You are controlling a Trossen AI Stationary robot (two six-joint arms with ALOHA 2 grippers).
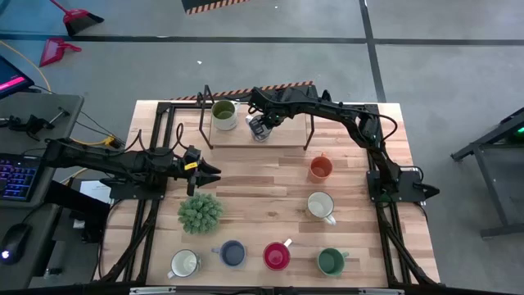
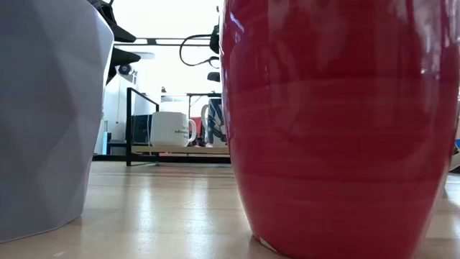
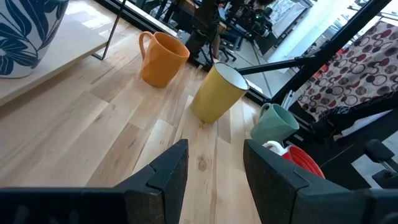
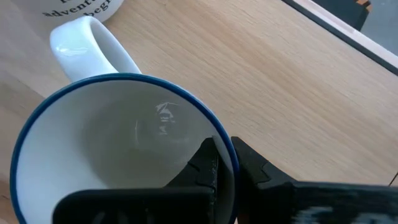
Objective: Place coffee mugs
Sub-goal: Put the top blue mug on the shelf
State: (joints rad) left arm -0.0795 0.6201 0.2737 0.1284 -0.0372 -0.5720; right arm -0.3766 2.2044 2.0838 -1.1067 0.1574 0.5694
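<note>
A blue-patterned coffee mug with a blue rim and white handle stands upright on the raised wooden shelf at the table's far side, with my right gripper shut on its rim. Beside it on the shelf sits a white lettered mug. On the table stand orange, cream, green, red, blue and white mugs. My left gripper hovers open over the table's left middle, empty. My right gripper pinches the blue-patterned mug's rim, on the side away from the handle, with one finger inside the cup and one outside. The fingers come steeply from above. The mug is upright with its base at the shelf board; whether it rests there I cannot tell.
A bushy green plant stands just near of my left gripper. The shelf has black metal legs. Bare wood lies in the table's middle between the shelf and the near row of mugs.
</note>
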